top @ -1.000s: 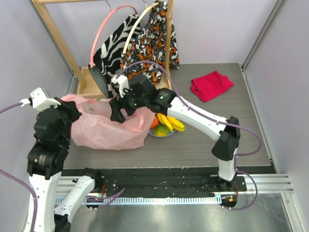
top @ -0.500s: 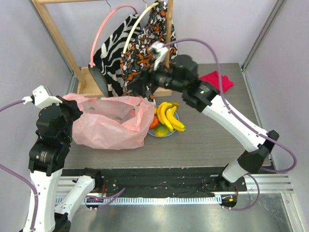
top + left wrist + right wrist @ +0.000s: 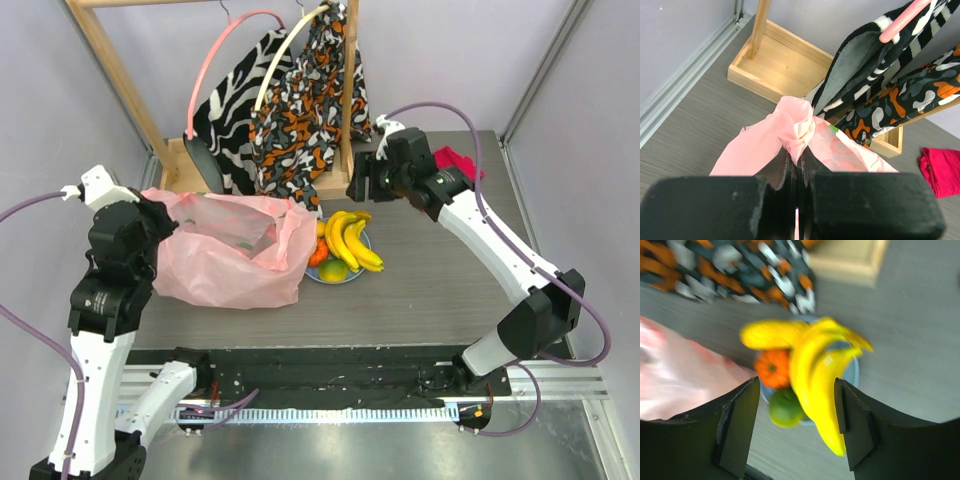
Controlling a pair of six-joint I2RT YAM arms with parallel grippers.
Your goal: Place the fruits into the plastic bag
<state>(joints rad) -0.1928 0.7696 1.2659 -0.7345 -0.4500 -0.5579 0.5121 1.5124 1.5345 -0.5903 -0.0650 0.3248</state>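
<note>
So my right claw (image 3: 362, 185) has just swung sideways away from the mouth of the big thin crinkly pale-pink plastic bag (image 3: 225, 270), where it was a second ago. Now it hangs with fingers apart and nothing in them. Straight below it sit the bunch of yellow bananas (image 3: 815, 375), the round orange (image 3: 774, 367) and the round green-yellow fruit (image 3: 786, 407), all on the round blue plate (image 3: 852, 372). I can't spot the red apple there, so my guess is one drop is done and three fruits are left. The bag lies off to that claw's left, touching the plate. That arm is stretched long, wrist tipped down at the pile. My left claw (image 3: 796, 165) is clamped on a bunched fold of the bag's rim, arm tucked upright, holding the mouth up.
</note>
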